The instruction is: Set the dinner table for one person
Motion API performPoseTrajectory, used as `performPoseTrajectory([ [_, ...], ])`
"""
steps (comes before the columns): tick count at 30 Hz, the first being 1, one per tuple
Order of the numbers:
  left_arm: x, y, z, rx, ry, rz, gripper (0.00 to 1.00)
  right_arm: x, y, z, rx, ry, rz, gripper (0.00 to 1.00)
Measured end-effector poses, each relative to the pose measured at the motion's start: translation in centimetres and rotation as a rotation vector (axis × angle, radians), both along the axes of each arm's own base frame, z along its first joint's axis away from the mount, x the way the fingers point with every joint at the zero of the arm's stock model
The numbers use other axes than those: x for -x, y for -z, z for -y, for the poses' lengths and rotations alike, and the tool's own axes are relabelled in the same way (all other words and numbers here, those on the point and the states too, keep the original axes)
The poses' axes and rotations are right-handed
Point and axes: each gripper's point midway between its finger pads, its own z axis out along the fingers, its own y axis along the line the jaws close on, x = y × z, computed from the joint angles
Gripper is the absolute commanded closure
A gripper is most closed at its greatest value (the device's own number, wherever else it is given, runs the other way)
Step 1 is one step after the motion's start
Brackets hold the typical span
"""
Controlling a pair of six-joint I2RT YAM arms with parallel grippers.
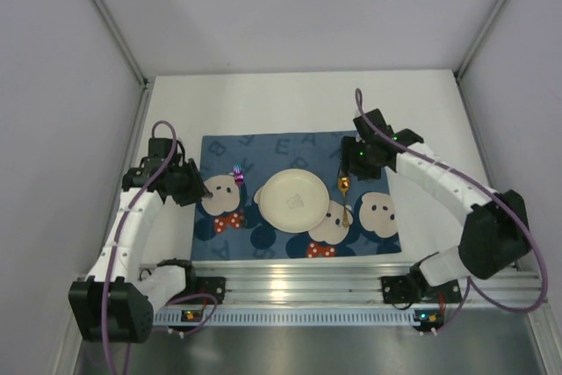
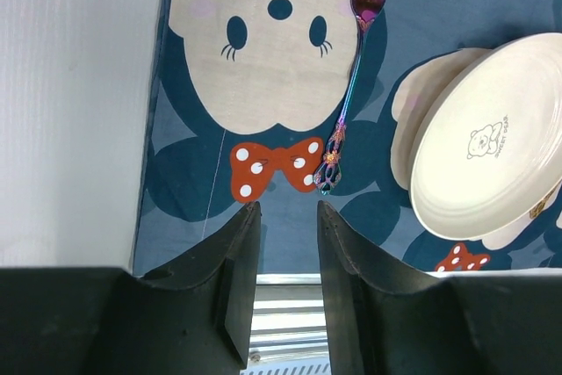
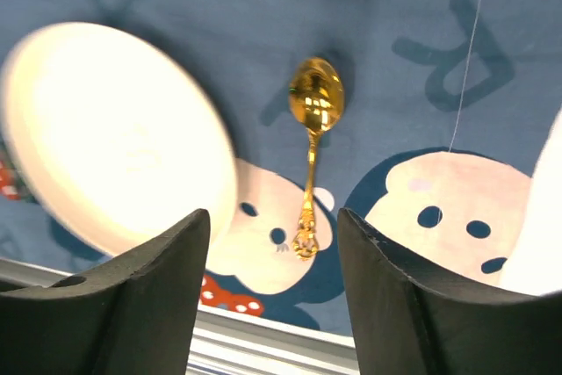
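While left gripper hangs narrow, right gripper wide, both empty — fork left of plate, spoon right: setting looks done.

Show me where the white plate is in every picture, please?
Top external: the white plate sits in the middle of the blue placemat.
Left wrist: it is at the right edge, to the right of the purple fork.
Right wrist: it is on the left, blurred, to the left of the gold spoon.
Shared landmark: the blue placemat's mouse faces show in all three views.
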Motion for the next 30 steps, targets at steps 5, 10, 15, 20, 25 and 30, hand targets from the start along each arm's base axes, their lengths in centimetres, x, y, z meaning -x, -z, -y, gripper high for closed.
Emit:
performPoseTrajectory([
  [5,-0.1,0.0,-0.1,-0.001,-0.010,0.002,0.61,0.6,-7.8,0.2,-0.093,-0.041,0.223,0.35],
  [10,-1.3,0.3,0.4,0.022,-0.006,-0.007,0.61,2.5,-15.0,1.3,-0.174,-0.085,0.468,0.09],
  [15,-6.0,-3.8,0.2,-0.022,-0.003,0.163,0.60,3.9,-20.4,2.5,-0.255,-0.096,0.715,0.00],
  [20,-10.9,-9.2,-2.2,-0.200,-0.065,0.573,0.50,5.1,-21.1,3.9,-0.285,-0.061,0.833,0.00],
  [25,-10.7,-3.6,-5.0,-0.418,-0.051,0.797,0.32,5.3,-20.1,4.4,-0.271,-0.038,0.828,0.00],
  [30,-10.6,5.8,-7.0,-0.553,-0.008,0.584,0.30,5.8,-19.3,4.7,-0.278,-0.028,0.822,0.00],
])
